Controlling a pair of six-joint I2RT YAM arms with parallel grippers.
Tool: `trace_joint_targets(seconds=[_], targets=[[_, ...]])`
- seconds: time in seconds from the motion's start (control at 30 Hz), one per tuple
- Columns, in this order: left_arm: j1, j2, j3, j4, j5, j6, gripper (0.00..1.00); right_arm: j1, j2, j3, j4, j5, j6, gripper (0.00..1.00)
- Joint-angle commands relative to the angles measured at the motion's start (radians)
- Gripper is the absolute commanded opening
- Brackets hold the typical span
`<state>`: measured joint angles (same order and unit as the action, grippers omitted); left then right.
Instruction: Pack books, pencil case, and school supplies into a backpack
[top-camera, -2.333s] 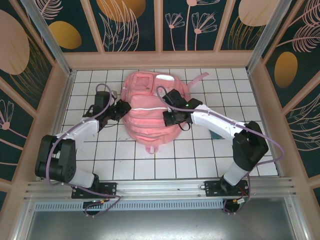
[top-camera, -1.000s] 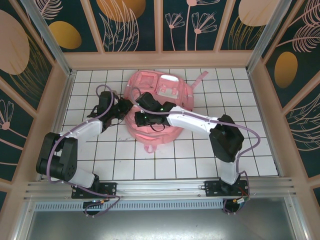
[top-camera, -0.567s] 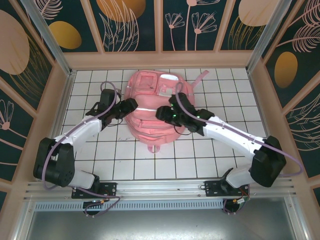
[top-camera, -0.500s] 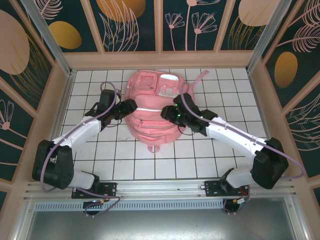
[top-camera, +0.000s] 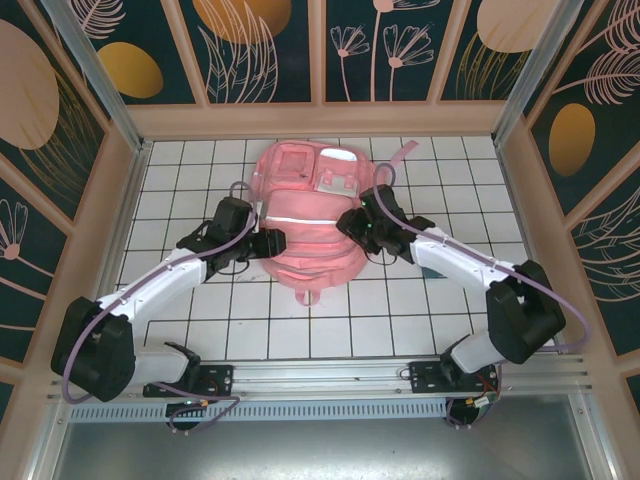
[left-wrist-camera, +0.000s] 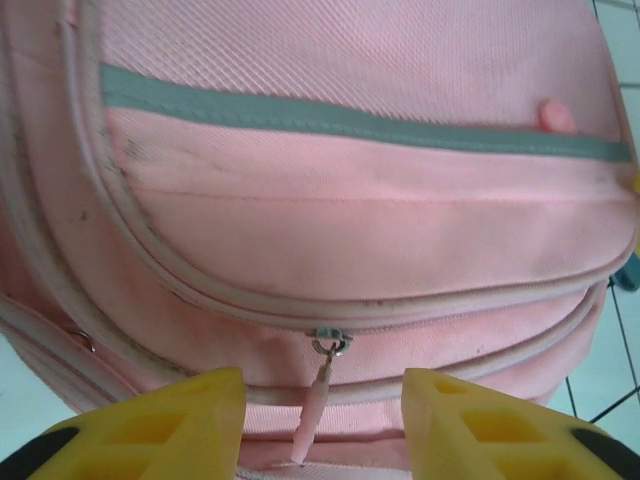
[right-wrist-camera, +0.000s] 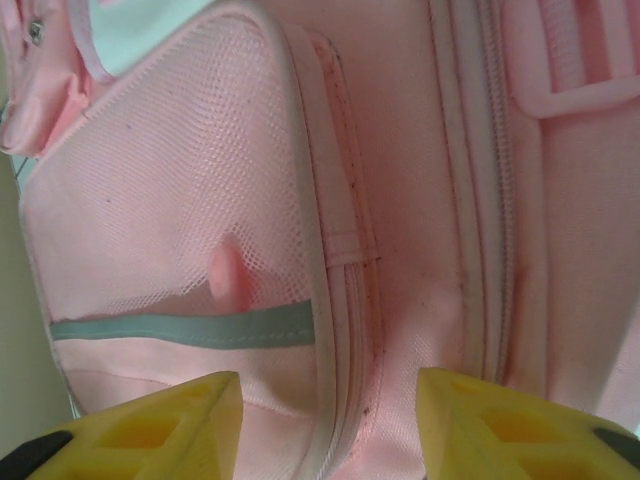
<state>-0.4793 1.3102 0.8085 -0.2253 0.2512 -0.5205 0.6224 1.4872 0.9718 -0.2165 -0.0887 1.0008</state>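
My left gripper (left-wrist-camera: 320, 392) and right gripper (right-wrist-camera: 328, 395) are hanging half open, empty; the soft backpack (top-camera: 300, 205) is sagging, so I am choosing its zipper pull (left-wrist-camera: 311, 415).

**Backpack and arms crowd the centre; near tiles stay free**

In the top view the backpack (top-camera: 305, 215) takes the upper centre and reaches almost to the back wall (top-camera: 320, 120). The left gripper (top-camera: 272, 243) stands close at its left flank and the right gripper (top-camera: 350, 222) at its right flank, jaws apart. A zip pull (left-wrist-camera: 310, 425) hangs in the left gap. A strap (top-camera: 400, 157) lies at upper right. The table (top-camera: 330, 330) is bare at lower centre and far left.
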Motion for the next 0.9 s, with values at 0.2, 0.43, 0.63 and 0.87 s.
trace_joint_targets(seconds=[0.2, 0.43, 0.63, 0.87], targets=[[-0.008, 0.082, 0.001, 0.013, 0.043, 0.066, 0.38, -0.012, 0.064, 0.071, 0.044, -0.049, -0.033, 0.42], [-0.007, 0.102, 0.006, 0.050, 0.105, 0.076, 0.14, -0.021, 0.076, 0.080, 0.043, -0.031, -0.051, 0.21], [-0.008, 0.101, 0.033, -0.016, -0.058, 0.065, 0.00, -0.022, 0.046, 0.061, 0.024, 0.099, -0.088, 0.05], [0.008, 0.101, 0.050, -0.113, -0.333, 0.019, 0.00, -0.041, 0.042, 0.062, -0.001, 0.183, -0.119, 0.01]])
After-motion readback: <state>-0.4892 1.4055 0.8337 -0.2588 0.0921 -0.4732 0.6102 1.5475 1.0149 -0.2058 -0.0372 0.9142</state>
